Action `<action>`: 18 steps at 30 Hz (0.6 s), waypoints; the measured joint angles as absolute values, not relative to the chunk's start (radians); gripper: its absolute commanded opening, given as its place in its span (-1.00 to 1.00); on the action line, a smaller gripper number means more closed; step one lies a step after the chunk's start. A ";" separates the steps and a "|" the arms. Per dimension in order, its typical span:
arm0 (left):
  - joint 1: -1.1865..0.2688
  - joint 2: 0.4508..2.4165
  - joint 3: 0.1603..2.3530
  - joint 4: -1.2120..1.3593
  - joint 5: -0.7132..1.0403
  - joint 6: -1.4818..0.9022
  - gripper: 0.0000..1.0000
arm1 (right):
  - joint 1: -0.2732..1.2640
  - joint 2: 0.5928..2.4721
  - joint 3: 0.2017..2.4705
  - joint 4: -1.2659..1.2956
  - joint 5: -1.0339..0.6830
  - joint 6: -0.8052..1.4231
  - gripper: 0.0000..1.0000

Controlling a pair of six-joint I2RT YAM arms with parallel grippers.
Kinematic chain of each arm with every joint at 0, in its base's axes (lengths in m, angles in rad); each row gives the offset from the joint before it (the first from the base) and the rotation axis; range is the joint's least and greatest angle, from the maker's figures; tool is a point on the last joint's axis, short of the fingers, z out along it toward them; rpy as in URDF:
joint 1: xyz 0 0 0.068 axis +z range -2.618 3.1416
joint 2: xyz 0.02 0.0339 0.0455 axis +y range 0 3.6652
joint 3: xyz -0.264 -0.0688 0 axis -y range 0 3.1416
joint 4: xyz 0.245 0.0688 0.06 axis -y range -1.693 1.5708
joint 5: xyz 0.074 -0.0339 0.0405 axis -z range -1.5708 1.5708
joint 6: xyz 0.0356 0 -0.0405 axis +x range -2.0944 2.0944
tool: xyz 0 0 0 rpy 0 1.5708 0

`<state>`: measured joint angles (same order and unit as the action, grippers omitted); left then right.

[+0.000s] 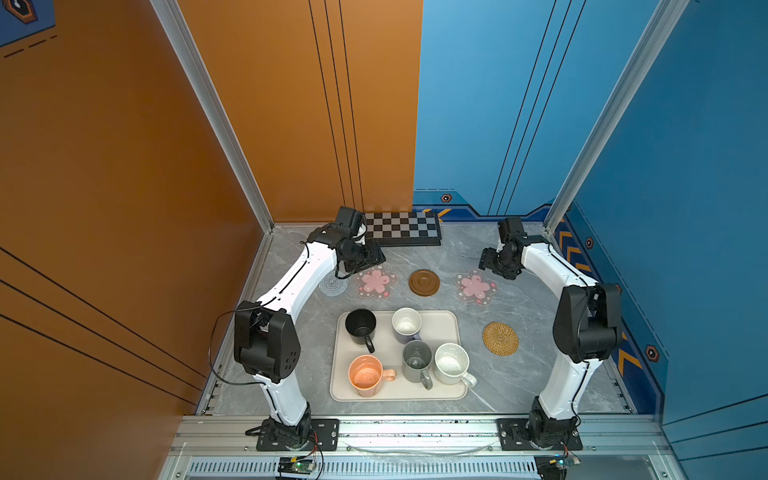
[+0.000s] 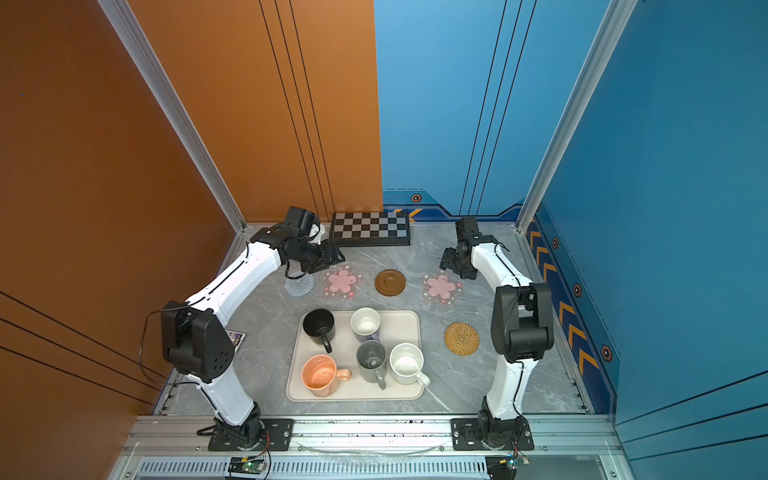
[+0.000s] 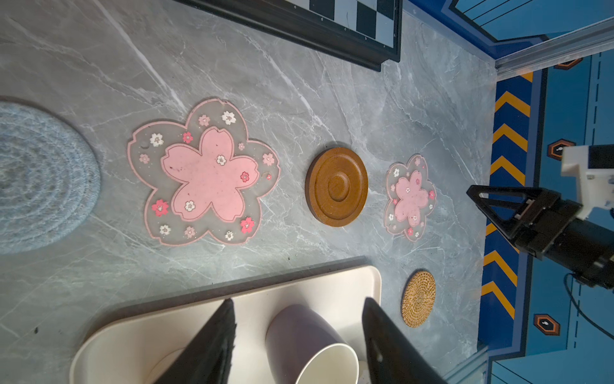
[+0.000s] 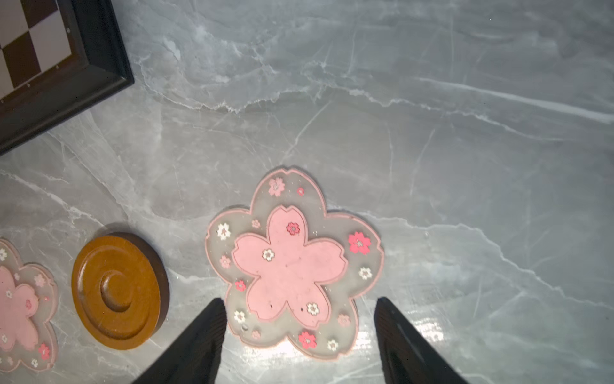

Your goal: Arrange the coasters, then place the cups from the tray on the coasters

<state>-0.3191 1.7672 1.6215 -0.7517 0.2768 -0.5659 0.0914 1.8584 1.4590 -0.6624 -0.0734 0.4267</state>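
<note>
Tray (image 1: 441,329) flat, long axis left to right

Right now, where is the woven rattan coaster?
In both top views the rattan coaster lies on the table right of the tray, below the right-hand flower coaster.

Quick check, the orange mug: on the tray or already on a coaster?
On the tray. In a top view the orange mug stands upright in the tray's near-left corner, its base on the cream surface.
</note>
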 measured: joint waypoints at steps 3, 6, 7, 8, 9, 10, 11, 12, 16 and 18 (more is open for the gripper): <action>-0.322 1.767 1.613 -0.752 0.276 -0.566 0.24 | 0.092 1.829 1.369 -0.663 -0.073 0.427 0.46; -0.325 1.767 1.613 -0.751 0.276 -0.566 0.23 | 0.093 1.829 1.295 -0.662 -0.074 0.427 0.46; -0.327 1.767 1.613 -0.751 0.276 -0.566 0.23 | 0.093 1.829 1.274 -0.662 -0.075 0.427 0.46; -0.328 1.767 1.613 -0.751 0.276 -0.566 0.23 | 0.093 1.829 1.261 -0.662 -0.075 0.428 0.46; -0.329 1.767 1.613 -0.751 0.276 -0.566 0.23 | 0.093 1.829 1.252 -0.661 -0.074 0.431 0.46; -0.331 1.767 1.613 -0.751 0.276 -0.566 0.23 | 0.093 1.829 1.246 -0.660 -0.074 0.435 0.46; -0.331 1.767 1.613 -0.751 0.276 -0.566 0.23 | 0.093 1.829 1.244 -0.654 -0.075 0.442 0.46; -0.331 1.767 1.613 -0.751 0.276 -0.566 0.23 | 0.093 1.829 1.244 -0.649 -0.075 0.447 0.45; -0.332 1.767 1.609 -0.751 0.276 -0.566 0.23 | 0.093 1.832 1.244 -0.599 -0.086 0.467 0.45; -0.332 1.767 1.604 -0.751 0.276 -0.566 0.23 | 0.093 1.842 1.244 -0.574 -0.101 0.478 0.45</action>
<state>-0.3317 1.7672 1.6043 -0.7513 0.2760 -0.5655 0.0933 1.8420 1.2442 -0.5739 -0.1013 0.4778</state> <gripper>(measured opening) 0.615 0.728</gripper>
